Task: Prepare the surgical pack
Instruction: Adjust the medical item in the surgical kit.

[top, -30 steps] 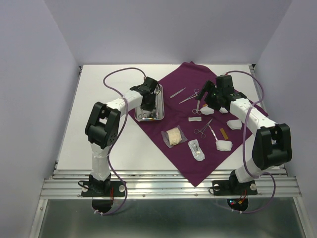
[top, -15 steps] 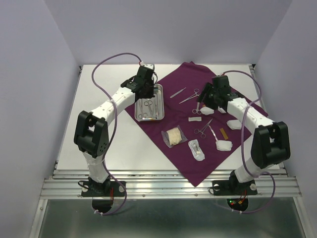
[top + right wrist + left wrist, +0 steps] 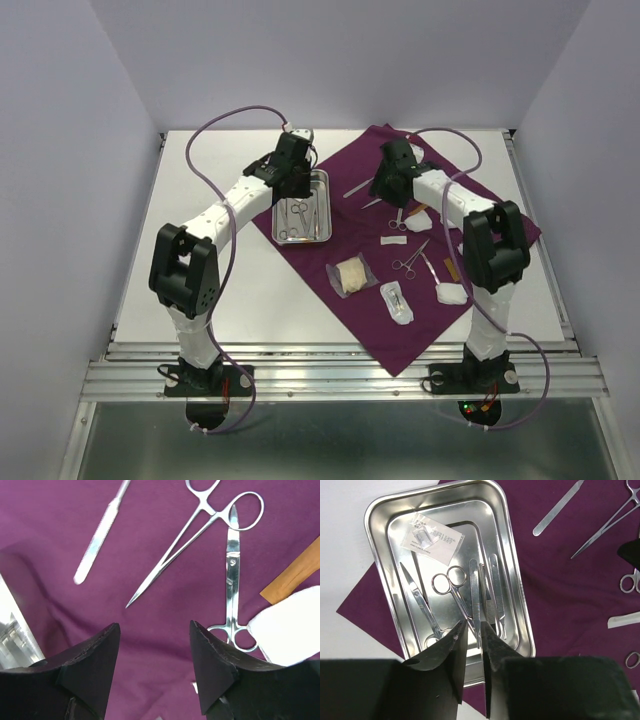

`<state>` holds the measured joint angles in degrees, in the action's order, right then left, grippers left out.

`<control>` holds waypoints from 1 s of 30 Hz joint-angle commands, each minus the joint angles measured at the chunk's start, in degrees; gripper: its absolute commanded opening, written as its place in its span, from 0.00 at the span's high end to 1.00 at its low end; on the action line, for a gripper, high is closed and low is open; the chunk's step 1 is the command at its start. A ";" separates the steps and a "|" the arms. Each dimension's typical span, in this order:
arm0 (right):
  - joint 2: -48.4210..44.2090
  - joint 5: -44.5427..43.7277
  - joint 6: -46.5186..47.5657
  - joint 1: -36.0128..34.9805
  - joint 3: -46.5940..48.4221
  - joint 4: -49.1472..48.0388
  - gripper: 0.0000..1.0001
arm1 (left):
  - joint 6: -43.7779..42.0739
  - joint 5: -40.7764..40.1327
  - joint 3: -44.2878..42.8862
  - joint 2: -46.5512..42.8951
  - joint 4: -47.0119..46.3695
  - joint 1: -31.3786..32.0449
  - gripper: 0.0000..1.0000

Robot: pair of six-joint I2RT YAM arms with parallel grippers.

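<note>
- The left gripper (image 3: pixel 474 627) hangs above the steel tray (image 3: pixel 512 570). Its fingers are open by a thin gap only, and nothing is between them.
- The tray lies at the left corner of the purple cloth (image 3: pixel 360 310). One corner of the tray reaches past the cloth edge onto the white table (image 3: pixel 200 260).
- Inside the tray there are a clear packet (image 3: pixel 432 537) at one end, two ring-handled tools (image 3: pixel 461 605) and two tweezers (image 3: pixel 494 597) side by side along the right wall.
- Just right of the tray, a flat steel handle (image 3: pixel 100 535) lies on the cloth, and next to it a long thin clamp (image 3: pixel 175 550).
- The right gripper (image 3: pixel 152 630) is over the cloth, right of the tray. Its fingers are wide apart and hold nothing. In the wrist view, the tip of the clamp lies just beyond the gap.
- Further right of the tray lie scissors (image 3: pixel 231 565). One ring is beside a white gauze pad (image 3: pixel 290 625), and a brown strip (image 3: pixel 295 570) lies close by.
- Right of the tray and closer to the arm bases, two sealed pouches (image 3: pixel 352 276) and a second gauze pad (image 3: pixel 452 292) rest on the cloth.
</note>
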<state>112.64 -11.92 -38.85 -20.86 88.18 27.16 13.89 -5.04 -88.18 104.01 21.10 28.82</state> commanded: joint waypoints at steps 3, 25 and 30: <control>6.97 -7.32 -3.77 -0.67 10.07 5.36 0.37 | -1.94 -1.82 0.38 -4.25 1.13 -1.39 0.71; 22.46 -11.72 -10.98 -1.20 20.65 12.32 0.79 | -3.26 2.49 8.55 -9.78 0.08 -5.00 0.71; 16.83 -11.11 -10.20 -1.20 14.39 7.04 0.98 | -3.08 3.63 9.17 -10.84 -0.18 -5.00 0.72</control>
<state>131.87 -23.55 -48.51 -21.50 106.87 34.89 11.40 -2.59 -80.01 97.10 22.09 23.99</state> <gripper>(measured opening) 0.063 0.287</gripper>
